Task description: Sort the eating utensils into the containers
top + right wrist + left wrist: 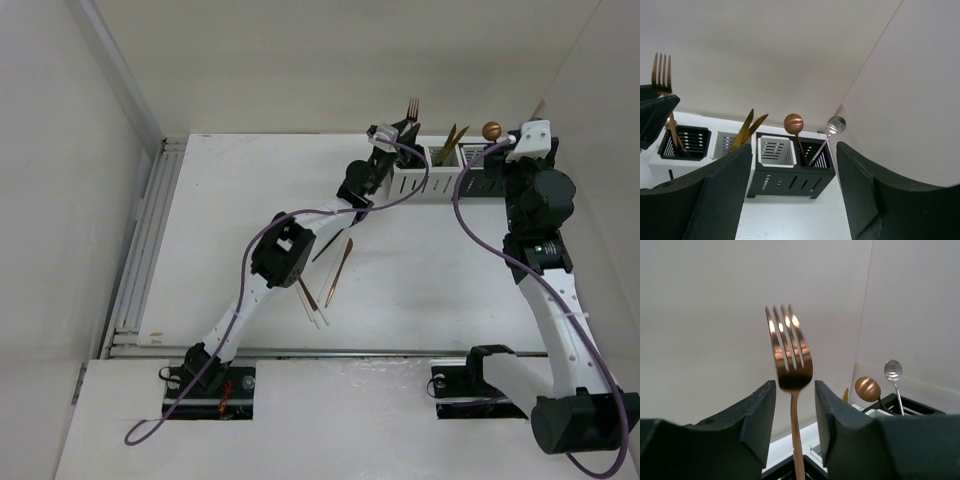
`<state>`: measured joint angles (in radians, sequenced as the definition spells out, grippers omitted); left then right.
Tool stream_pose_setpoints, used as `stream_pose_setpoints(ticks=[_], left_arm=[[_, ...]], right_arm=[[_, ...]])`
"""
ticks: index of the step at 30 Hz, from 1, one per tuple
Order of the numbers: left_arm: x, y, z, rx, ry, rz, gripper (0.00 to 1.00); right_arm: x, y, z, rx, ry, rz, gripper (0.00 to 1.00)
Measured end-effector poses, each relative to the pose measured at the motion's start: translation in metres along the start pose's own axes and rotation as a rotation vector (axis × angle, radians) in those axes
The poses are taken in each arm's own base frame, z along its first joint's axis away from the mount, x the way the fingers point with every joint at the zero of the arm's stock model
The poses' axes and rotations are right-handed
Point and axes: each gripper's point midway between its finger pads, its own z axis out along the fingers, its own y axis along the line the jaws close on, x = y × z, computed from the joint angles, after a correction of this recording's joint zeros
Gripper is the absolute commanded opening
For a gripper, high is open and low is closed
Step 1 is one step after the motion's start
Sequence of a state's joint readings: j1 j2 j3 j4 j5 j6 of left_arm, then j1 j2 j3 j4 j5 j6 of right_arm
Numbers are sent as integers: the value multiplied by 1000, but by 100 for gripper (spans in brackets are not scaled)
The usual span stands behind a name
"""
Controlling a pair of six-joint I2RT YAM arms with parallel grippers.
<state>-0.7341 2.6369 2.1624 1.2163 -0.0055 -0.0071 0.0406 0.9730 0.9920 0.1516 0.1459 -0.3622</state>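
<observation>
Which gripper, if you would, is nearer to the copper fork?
Left. The left gripper straddles the copper fork; the right gripper hovers at the opposite end of the containers.

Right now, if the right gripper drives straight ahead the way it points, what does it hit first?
Probably the black end of the containers, below the copper spoon and silver spoon. The right gripper is open; depth is unclear.

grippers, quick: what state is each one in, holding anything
left gripper: open, copper fork standing between its fingers, not clamped
right gripper: open, holding nothing
</observation>
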Motion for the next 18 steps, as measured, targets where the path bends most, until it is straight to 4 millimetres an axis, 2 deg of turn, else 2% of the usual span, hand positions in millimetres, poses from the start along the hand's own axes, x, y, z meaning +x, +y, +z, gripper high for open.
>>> stream_pose_setpoints(ticks=[1,3,6,8,11,13,15,18], left_arm=[[2,1,-3,0,0,-2,50],[12,2,-10,3,18,5,62],[39,7,-29,9,83,15,74],[59,10,-46,19,149,22,75],[71,12,-66,44,234,38,80],[61,13,-75,65,284,43,84],[38,14,-81,85,326,53,86],[-23,19,-81,124,369,99,88]], right_arm=[[0,-1,-2,2,4,-4,75],[-1,-3,-5,5,6,-13,76],[-4,-5,-6,7,6,-24,76],[-6,-5,-6,5,4,-28,76],[-9,-4,-7,-8,-5,-30,78],[-11,-2,-9,-24,-15,-31,78],[-16,1,-12,-44,-31,-29,79],[-22,6,-19,-78,-60,-20,80]])
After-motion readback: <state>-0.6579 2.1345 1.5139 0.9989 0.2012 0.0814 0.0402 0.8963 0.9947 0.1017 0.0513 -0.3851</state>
